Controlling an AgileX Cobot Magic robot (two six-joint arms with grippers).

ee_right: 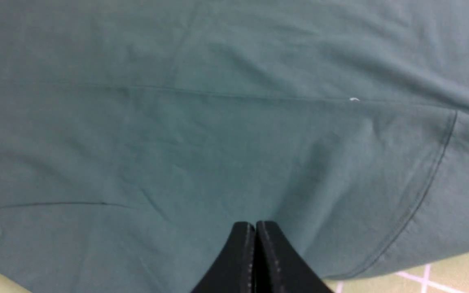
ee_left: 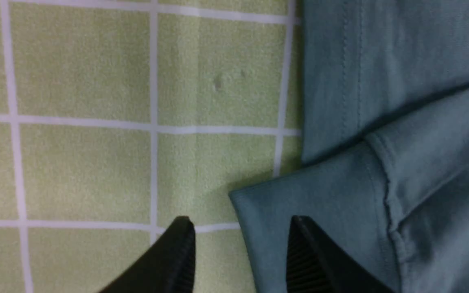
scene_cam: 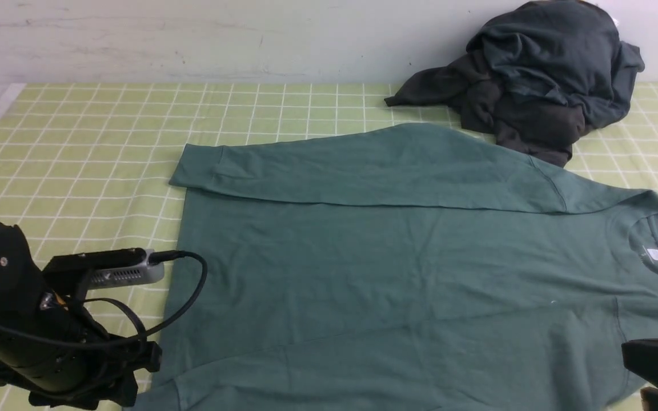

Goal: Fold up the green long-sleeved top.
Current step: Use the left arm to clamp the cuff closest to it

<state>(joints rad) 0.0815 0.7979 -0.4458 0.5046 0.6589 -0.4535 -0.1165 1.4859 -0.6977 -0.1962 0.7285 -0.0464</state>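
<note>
Fingers of the left gripper (ee_left: 239,228) stand parted astride the near sleeve's cuff (ee_left: 299,195) of the green long-sleeved jersey top (scene_cam: 392,268), lying flat lengthwise left-to-right, while the right gripper (ee_right: 255,244) hangs pinched together, empty, over the collar (scene_cam: 657,240) end.

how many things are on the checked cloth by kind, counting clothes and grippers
green top: 1
dark grey heap of clothes: 1 (cannot tell how many garments are in it)
grippers: 2 (left gripper open, right gripper shut)
total: 4
</note>
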